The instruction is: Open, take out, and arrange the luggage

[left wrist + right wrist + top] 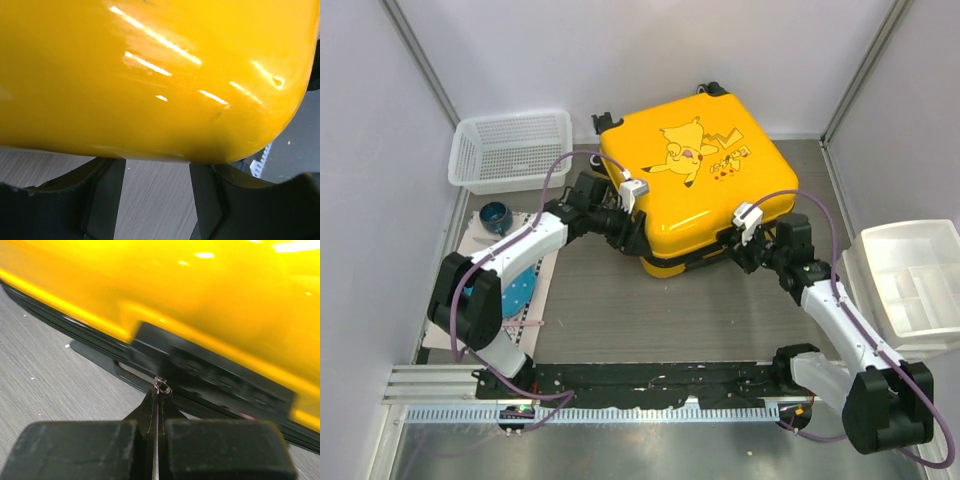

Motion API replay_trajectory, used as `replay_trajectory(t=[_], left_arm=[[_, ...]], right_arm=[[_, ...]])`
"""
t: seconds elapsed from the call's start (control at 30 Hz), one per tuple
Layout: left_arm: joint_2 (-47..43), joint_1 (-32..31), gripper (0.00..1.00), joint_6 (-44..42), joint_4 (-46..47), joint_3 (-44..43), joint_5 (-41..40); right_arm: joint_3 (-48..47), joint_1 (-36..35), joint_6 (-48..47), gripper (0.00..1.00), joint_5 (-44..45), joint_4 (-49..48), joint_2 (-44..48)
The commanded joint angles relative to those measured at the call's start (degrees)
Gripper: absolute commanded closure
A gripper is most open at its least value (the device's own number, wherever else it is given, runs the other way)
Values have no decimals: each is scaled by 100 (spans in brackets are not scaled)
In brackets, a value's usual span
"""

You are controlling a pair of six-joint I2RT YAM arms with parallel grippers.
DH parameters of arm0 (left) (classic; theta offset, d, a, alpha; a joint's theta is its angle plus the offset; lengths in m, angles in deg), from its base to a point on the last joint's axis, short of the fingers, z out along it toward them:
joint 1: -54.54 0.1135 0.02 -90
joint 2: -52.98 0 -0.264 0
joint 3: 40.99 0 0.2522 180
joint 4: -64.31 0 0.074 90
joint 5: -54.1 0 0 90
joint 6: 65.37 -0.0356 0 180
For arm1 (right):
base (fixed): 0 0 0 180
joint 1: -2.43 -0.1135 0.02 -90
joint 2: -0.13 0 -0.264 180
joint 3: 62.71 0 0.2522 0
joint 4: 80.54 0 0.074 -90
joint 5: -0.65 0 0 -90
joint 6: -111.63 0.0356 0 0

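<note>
1. The luggage (695, 185) lay flat on the table (610, 320), a bit toward 12 o'clock from the middle. Pikachu print faced up, the shell looked shut, and its black wheels (605, 122) were on the 12 o'clock side.
2. The left tool (154, 169) sat at the case's 8 o'clock corner. In the wrist view its fingers (102, 195) were spread apart with bare table showing between them, and the rounded yellow shell was right at the tips. Honestly couldn't tell if they actually touched it.
3. The right tool (159, 399) was over at the case's 5 o'clock edge, low by the black zip band (210, 372). Its fingers (145, 412) were pressed together, pinching a small metal zip pull (161, 386) right at the tips.
4. Other stuff around: a white mesh basket (510, 150) at 10 o'clock, near the case. A white drawer bin (910, 280) off at 3 o'clock. A dark blue cup (496, 216) at 9 o'clock on a pale mat (480, 245), beside the left arm.
</note>
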Motion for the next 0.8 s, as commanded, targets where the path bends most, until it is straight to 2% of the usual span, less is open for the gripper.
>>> replay_trajectory(t=[0.0, 0.17, 0.3, 0.47, 0.63, 0.67, 0.77], left_arm=[[322, -191, 42, 341, 1538, -224, -193], [138, -191, 37, 623, 1732, -57, -474], [-213, -147, 34, 790, 1819, 206, -685], [-1074, 213, 41, 764, 2198, 1076, -791], [-1611, 512, 44, 632, 2345, 1795, -905], [-1655, 539, 45, 667, 2530, 2041, -905], [-1463, 539, 50, 763, 2988, 2360, -888]], right_arm=[[215, -867, 564, 99, 116, -844, 538], [637, -1704, 1284, 100, 1266, -1783, 794], [585, -2538, 1909, 100, 2032, -2031, 514], [330, -3312, 2349, 100, 2543, -2321, -110], [145, -3919, 2621, 100, 2999, -2532, -269], [93, -4277, 2883, 100, 3209, -2550, -321], [-118, -4683, 3192, 100, 4158, -2419, -514]])
